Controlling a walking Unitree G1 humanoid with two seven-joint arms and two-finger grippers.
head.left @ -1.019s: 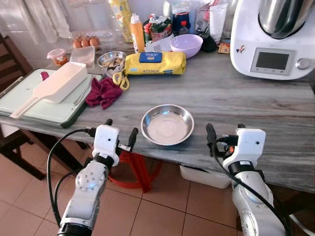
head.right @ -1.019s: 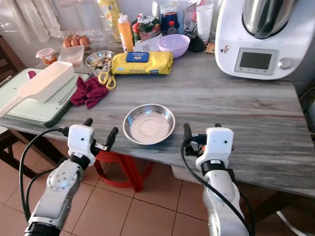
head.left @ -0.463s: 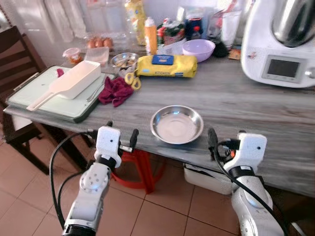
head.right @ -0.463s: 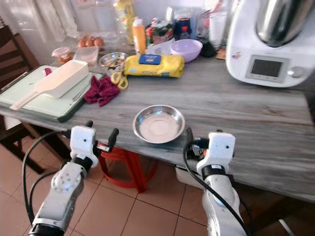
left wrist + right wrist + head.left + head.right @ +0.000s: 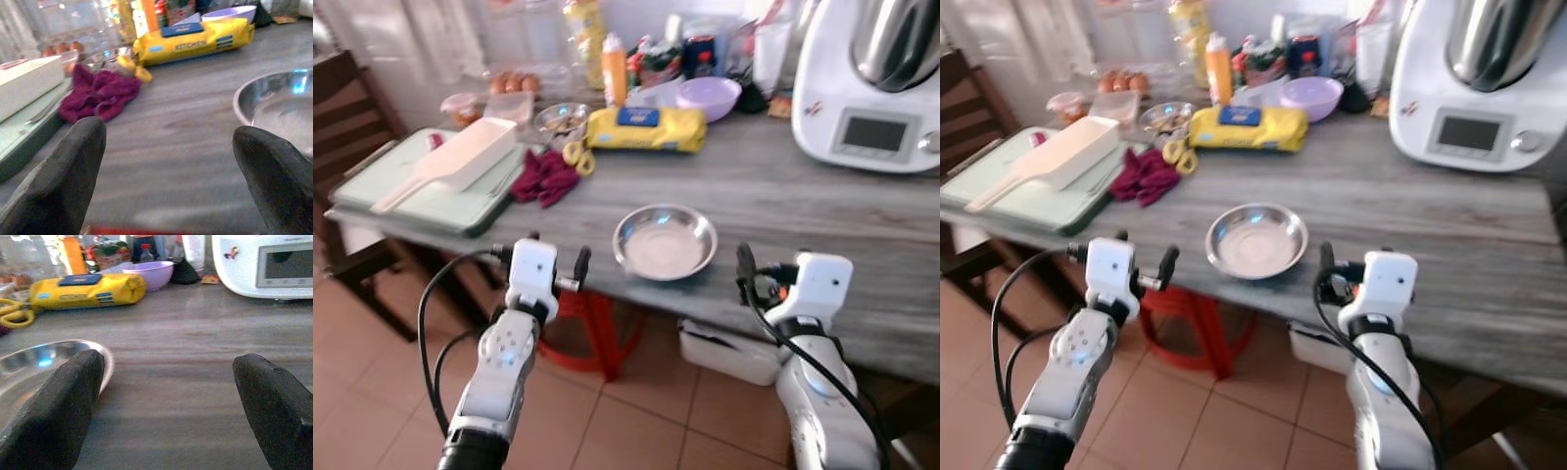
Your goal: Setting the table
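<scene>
Sitting near the front edge of the grey wood-grain counter (image 5: 822,211), the shallow round steel bowl (image 5: 665,241) is empty, upright, and touched by neither claw. Left claw (image 5: 554,260) hovers at the counter edge, just left of the bowl and a bit lower; its two black fingers (image 5: 58,181) are spread wide w/ nothing between them. In the left wrist view the bowl rim sits beside one finger, not touching. Right claw (image 5: 1351,269) hovers at the front edge just right of the bowl, also spread wide and empty; in the right wrist view one black finger (image 5: 58,406) overlaps the bowl rim, contact can't be told.

Further back, approx. centre: long yellow soft pack w/ blue label (image 5: 645,128), lying flat. Left of it are yellow-handled scissors (image 5: 576,157), and a crumpled maroon cloth (image 5: 544,176) is just in front of those. Small steel dish (image 5: 559,119) behind the scissors. Pale green tray (image 5: 421,186) at the counter's left end carries a white long-handled scoop (image 5: 450,163). Lilac plastic bowl (image 5: 708,97) stands behind the yellow pack, orange squeeze bottle (image 5: 613,69) to its left, brown eggs (image 5: 511,82) further left at the back. Big white kitchen machine w/ a grey screen (image 5: 871,98) is at the back right, well apart from the steel bowl. Terracotta tile floor (image 5: 636,421) below; red stool (image 5: 592,328) under the counter.
</scene>
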